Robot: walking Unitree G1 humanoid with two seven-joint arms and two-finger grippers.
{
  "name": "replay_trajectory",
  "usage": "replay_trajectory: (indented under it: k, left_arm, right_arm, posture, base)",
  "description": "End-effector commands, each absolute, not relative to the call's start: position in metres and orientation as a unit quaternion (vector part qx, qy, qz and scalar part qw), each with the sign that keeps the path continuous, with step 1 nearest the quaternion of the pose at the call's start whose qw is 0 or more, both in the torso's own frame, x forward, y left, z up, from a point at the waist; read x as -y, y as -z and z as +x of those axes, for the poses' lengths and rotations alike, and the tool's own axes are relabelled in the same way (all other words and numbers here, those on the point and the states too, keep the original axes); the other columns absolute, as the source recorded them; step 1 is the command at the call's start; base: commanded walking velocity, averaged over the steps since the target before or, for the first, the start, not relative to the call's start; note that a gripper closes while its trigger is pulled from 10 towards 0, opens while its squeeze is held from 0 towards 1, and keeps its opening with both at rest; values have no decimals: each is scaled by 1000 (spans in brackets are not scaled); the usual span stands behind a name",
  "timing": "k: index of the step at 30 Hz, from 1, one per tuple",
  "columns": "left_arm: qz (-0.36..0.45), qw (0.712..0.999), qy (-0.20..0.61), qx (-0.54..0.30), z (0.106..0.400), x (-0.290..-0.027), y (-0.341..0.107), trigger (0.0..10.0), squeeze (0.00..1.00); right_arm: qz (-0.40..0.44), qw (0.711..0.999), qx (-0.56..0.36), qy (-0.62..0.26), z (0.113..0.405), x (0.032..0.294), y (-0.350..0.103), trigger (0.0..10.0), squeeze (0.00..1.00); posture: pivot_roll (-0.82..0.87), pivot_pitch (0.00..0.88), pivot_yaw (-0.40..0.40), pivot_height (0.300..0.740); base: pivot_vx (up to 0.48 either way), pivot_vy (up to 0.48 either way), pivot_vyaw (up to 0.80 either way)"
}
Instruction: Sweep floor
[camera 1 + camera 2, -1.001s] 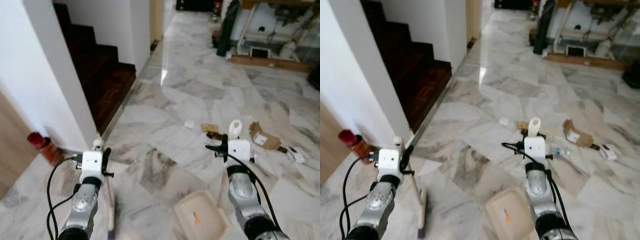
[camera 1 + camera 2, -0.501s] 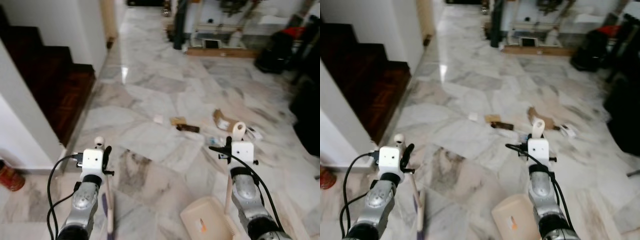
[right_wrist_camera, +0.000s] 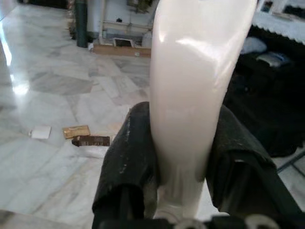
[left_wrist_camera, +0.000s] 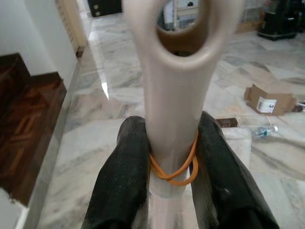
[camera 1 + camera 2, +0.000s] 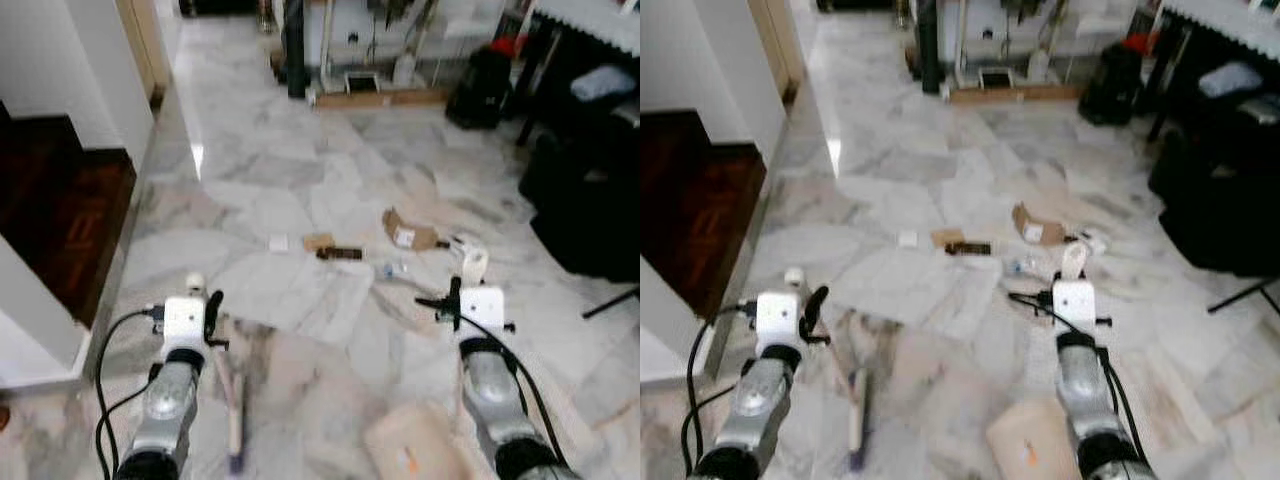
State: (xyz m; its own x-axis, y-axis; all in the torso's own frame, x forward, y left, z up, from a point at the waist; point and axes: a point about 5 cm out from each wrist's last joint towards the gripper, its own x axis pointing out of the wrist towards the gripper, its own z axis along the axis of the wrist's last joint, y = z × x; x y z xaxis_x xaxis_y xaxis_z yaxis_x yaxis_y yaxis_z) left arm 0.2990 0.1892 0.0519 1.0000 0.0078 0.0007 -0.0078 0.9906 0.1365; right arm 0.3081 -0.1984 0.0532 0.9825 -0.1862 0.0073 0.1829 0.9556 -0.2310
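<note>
My left gripper (image 4: 174, 157) is clamped on the cream broom handle (image 4: 174, 95), one black finger (image 4: 125, 176) pressed to each side, with an orange rubber band (image 4: 172, 168) looped round the handle between them. In the head view that handle runs down from my left wrist to the broom head (image 5: 236, 425), which lies on the marble floor (image 5: 300, 190) at about 7 o'clock. My right gripper (image 3: 183, 157) is closed on the glossy white dustpan handle (image 3: 195, 81), and the beige dustpan (image 5: 415, 450) sits low on the floor at about 5 o'clock, just inside my right arm. Farther out, around 12 to 1 o'clock, the litter lies scattered: a small white scrap (image 5: 278, 243), a tan card (image 5: 318, 241), a dark wrapper (image 5: 341, 254), a torn cardboard box (image 5: 407, 231) and a clear plastic bottle (image 4: 264, 130). At 9 to 10 o'clock is the dark wooden step (image 5: 55, 215) beside a white wall (image 5: 95, 60); at 2 o'clock sits dark furniture (image 5: 590, 200).
</note>
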Motion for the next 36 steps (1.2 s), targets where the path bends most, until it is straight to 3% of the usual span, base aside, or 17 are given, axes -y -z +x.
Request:
replay_trajectory:
  k: [1,19,36]
  left_arm:
    - [72,997,-9,-4,300,-193,-53,10000,0]
    - [81,997,0,-13,302,-199,-53,10000,0]
    - [88,996,-3,-4,306,-201,-60,10000,0]
  right_arm:
    - [-122,988,11,94,313,201,-62,10000,0]
    - [-118,988,14,97,310,196,-59,10000,0]
    - [-111,990,15,90,314,190,-62,10000,0]
  posture:
    - [54,0,21,740]
    - [-30,0,67,740]
    - [24,0,64,740]
  base:
    - [0,0,0]
    - [0,0,0]
    - [270,0,0]
